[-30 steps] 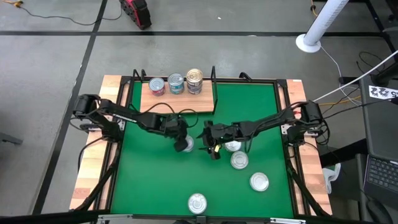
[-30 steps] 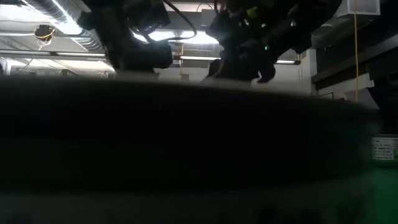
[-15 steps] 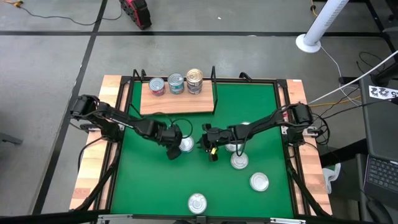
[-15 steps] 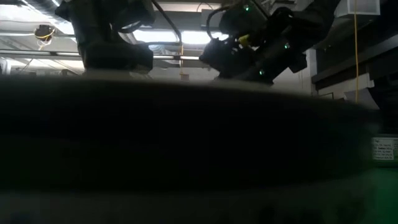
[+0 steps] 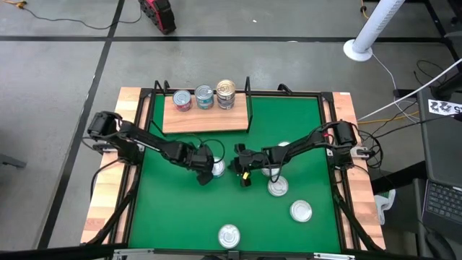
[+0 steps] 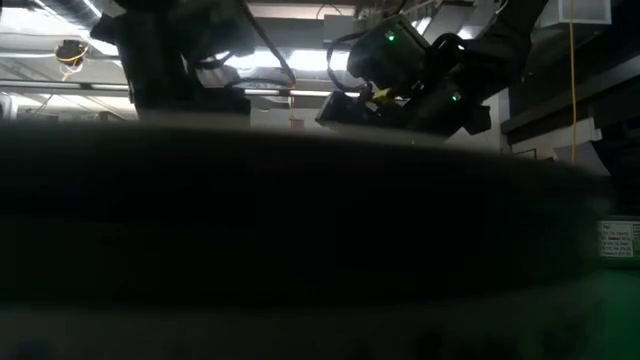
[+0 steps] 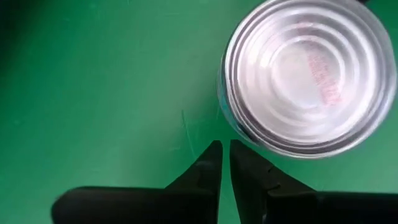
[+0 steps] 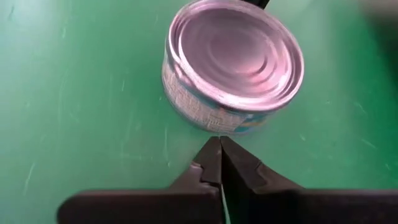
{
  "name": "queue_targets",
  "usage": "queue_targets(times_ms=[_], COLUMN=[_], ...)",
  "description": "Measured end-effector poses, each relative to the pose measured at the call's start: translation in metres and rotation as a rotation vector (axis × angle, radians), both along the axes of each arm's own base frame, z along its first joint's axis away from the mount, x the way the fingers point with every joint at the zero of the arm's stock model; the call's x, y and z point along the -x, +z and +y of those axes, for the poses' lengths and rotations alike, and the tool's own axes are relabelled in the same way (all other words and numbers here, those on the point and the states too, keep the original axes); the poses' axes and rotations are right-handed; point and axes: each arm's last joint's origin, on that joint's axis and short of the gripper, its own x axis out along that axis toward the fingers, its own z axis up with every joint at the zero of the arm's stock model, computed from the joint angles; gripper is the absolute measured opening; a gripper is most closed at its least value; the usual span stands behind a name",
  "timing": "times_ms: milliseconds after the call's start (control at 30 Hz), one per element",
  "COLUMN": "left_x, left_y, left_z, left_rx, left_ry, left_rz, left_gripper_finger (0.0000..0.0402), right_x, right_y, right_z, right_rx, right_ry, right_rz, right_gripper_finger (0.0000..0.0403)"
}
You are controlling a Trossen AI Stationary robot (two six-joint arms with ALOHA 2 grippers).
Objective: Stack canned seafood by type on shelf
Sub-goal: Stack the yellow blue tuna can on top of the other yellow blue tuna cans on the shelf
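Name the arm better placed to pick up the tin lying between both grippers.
Left, marginally. Both grippers are shut beside the tin, but the left gripper sits closer; the right gripper stands farther off.

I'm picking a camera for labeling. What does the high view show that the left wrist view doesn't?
Only the high view shows the shelf with three tins on it, the loose tins on the mat and the right gripper. Only the left wrist view shows the left gripper shut, empty, beside the tin. Both show that tin and the mat.
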Motion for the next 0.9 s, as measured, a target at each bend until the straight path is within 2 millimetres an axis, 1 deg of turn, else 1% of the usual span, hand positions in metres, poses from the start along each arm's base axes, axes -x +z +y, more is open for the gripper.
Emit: queue_targets(times_ms=[167, 267, 533, 900], left_x=[-0.0058, -0.0068, -0.0075, -0.0065], left_y=[-0.0069, -0.0072, -0.0071, -0.0076], left_z=[-0.0009, -0.0011, -0.0012, -0.0013], left_rx=[0.002, 0.002, 0.008, 0.023], left_ry=[0.000, -0.005, 0.010, 0.036], left_rz=[-0.018, -0.026, -0.038, -0.034], left_gripper_finger=[0.0008, 0.0002, 0.0003, 0.0002], right_x=[-0.0022, -0.0024, -0.0029, -0.0062], right_y=[0.0029, 0.0031, 0.0040, 0.0089], right_z=[0.0002, 0.0003, 0.0007, 0.0027], right_rx=[-0.004, -0.005, -0.008, -0.029], right_ry=[0.000, 0.000, 0.004, 0.026], right_rz=[-0.036, -0.041, -0.053, -0.117], right_gripper_finger=[0.0007, 0.0009, 0.0009, 0.0010])
